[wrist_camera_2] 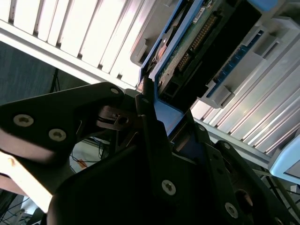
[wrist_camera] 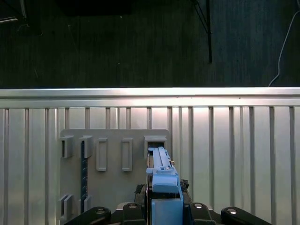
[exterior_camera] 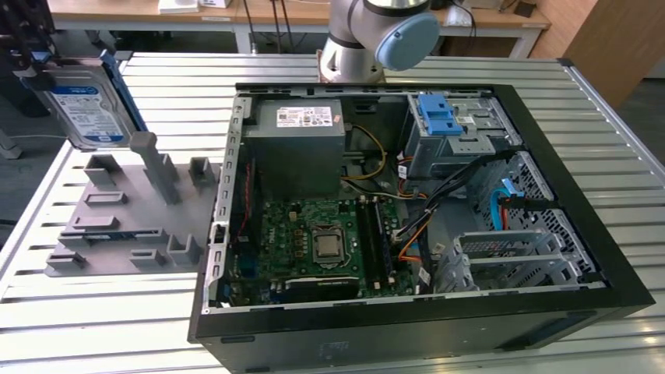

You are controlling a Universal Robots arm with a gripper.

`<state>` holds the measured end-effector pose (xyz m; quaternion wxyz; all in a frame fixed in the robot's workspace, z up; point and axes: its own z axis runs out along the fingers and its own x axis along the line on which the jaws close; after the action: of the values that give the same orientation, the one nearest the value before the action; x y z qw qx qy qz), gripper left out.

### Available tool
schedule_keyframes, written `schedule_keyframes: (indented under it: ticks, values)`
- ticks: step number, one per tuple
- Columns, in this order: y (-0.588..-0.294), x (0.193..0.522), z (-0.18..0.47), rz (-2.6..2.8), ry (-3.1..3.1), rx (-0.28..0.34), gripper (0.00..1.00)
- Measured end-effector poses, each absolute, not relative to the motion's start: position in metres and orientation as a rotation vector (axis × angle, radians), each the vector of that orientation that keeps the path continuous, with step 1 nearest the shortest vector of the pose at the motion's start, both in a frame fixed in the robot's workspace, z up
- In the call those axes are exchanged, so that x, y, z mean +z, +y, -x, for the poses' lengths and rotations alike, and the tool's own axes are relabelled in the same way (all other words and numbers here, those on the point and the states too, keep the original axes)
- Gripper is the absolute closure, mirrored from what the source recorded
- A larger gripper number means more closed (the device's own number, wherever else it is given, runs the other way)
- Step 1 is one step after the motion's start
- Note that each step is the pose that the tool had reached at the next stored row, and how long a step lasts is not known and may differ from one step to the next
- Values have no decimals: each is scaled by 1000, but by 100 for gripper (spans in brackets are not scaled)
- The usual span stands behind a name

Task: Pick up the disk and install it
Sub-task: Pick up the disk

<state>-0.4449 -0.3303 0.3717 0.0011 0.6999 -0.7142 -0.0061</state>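
Note:
The disk (exterior_camera: 92, 109), a silver-grey drive with a white-and-blue label in a blue carrier, hangs tilted above the grey holder stand (exterior_camera: 114, 222) at the exterior view's left. My gripper (exterior_camera: 36, 66) is shut on its upper end. In the first wrist view the disk (wrist_camera: 161, 180) is edge-on, rising from my gripper (wrist_camera: 161, 213) over the stand's slots (wrist_camera: 112, 154). The second wrist view shows the disk's circuit-board side (wrist_camera_2: 197, 42) clamped between black fingers (wrist_camera_2: 152, 126).
An open black computer case (exterior_camera: 582, 257) lies on the slatted aluminium table (exterior_camera: 104, 327). Inside it are a grey power-supply box (exterior_camera: 299, 144), a motherboard (exterior_camera: 317, 241) and a metal drive cage with a blue latch (exterior_camera: 440, 117). The arm's base (exterior_camera: 369, 39) stands behind the case.

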Motion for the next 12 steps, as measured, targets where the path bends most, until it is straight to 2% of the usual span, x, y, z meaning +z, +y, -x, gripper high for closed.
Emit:
schedule_keyframes:
  ticks: [12]
  values:
    - [-330,381,445,-2197,-2242,-19,64]
